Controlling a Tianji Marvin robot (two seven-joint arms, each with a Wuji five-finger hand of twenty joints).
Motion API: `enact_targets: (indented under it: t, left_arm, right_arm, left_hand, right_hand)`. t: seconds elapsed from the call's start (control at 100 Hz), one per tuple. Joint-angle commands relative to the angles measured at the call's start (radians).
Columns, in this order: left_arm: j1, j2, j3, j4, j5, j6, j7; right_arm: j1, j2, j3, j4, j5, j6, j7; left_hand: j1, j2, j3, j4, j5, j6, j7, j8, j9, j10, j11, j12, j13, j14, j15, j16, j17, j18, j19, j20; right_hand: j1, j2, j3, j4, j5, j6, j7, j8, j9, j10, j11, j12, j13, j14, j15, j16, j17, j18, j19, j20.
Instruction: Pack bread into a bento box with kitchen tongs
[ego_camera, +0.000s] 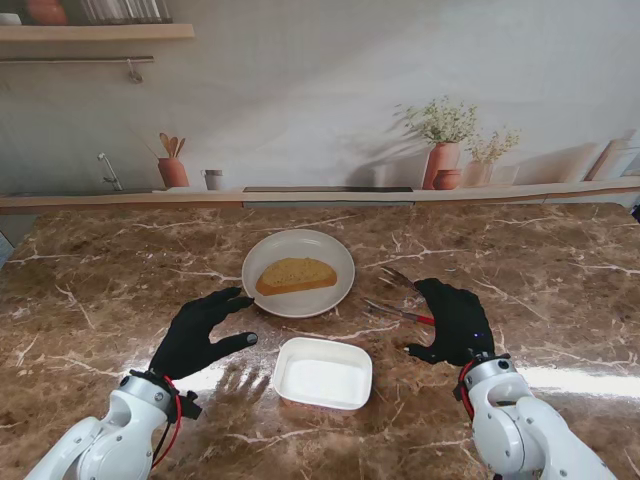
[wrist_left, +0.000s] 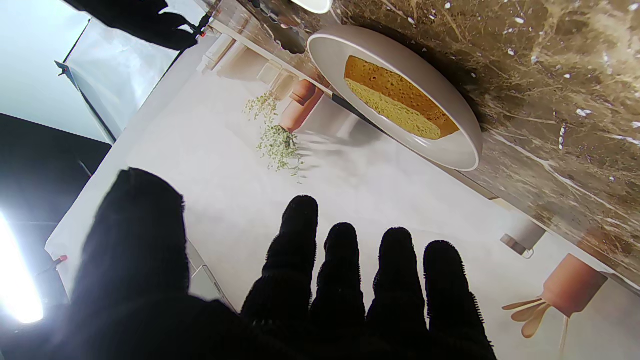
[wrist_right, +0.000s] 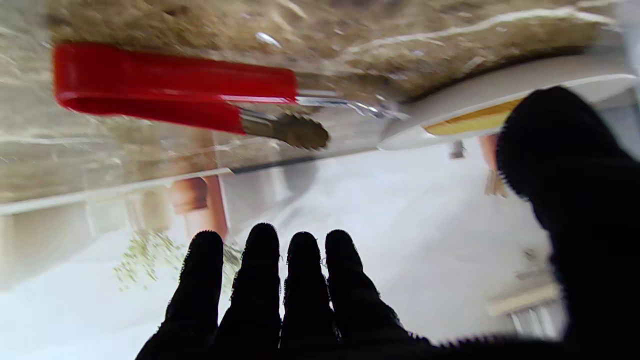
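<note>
Evidently the 2 black-gloved hands, left hand (ego_camera: 200, 335) and right hand (ego_camera: 452, 320), were spread and empty. The stiff, slippery red-handled metal tongs (ego_camera: 397, 311) lay under the right hand's fingers; the handle looked the place to grasp. The light, crumbly golden bread slice (ego_camera: 296, 275) sat on the round white plate (ego_camera: 335, 255), the white rectangular bento box (ego_camera: 322, 373) nearer me.

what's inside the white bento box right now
Nothing visible: the bento box looks empty, its white bottom bare. The bread is on the plate beyond it. Nothing covers the box.

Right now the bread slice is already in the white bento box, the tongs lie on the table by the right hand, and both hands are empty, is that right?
Not quite. The bread slice is on the round plate, as the stand view shows; the white bento box holds nothing. The tongs do lie by the right hand, and both it and the left hand are empty.
</note>
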Motion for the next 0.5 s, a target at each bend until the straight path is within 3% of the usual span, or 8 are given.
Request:
enact_targets:
  t: [0.0, 0.25, 0.49]
  left_arm:
    - [0.004, -0.001, 0.005, 0.001, 0.000, 0.006, -0.001]
    - [0.007, 0.000, 0.002, -0.004, 0.002, 0.018, -0.009]
    - [0.010, 0.001, 0.001, -0.007, 0.002, 0.028, -0.012]
  right_arm:
    - [0.037, 0.009, 0.001, 0.040, 0.003, 0.032, 0.035]
    - [0.184, 0.009, -0.068, 0.180, 0.119, 0.107, 0.129]
    - [0.295, 0.010, -0.141, 0.296, 0.172, 0.150, 0.172]
  left_hand:
    - [-0.013, 0.038, -0.029, 0.040, -0.028, -0.005, 0.000, -0.009, -0.026, -0.017, -0.015, -0.007, -0.022, -0.045, -0.035, -0.011, -0.005, -0.038, 0.006, 0.004]
    - [-0.012, 0.037, -0.029, 0.040, -0.027, -0.006, 0.000, -0.009, -0.027, -0.017, -0.016, -0.008, -0.022, -0.044, -0.036, -0.011, -0.005, -0.041, 0.001, 0.001]
    - [-0.012, 0.039, -0.029, 0.040, -0.028, -0.006, -0.001, -0.009, -0.027, -0.016, -0.016, -0.008, -0.023, -0.045, -0.037, -0.012, -0.004, -0.041, -0.002, 0.000]
  right_hand:
    - [-0.050, -0.045, 0.045, -0.023, -0.062, 0.031, -0.014, 0.034, -0.042, 0.015, -0.005, 0.006, -0.060, -0.012, 0.006, -0.004, -0.035, -0.038, -0.031, -0.007]
    - [-0.074, -0.098, 0.098, -0.043, -0.117, 0.026, 0.058, 0.193, -0.059, 0.006, -0.065, 0.084, -0.081, -0.012, -0.118, -0.047, -0.088, -0.063, -0.090, 0.001]
    - [-0.069, -0.117, 0.112, -0.046, -0.106, 0.026, 0.076, 0.242, -0.063, 0.006, -0.095, 0.116, -0.084, -0.012, -0.141, -0.033, -0.088, -0.065, -0.115, 0.021]
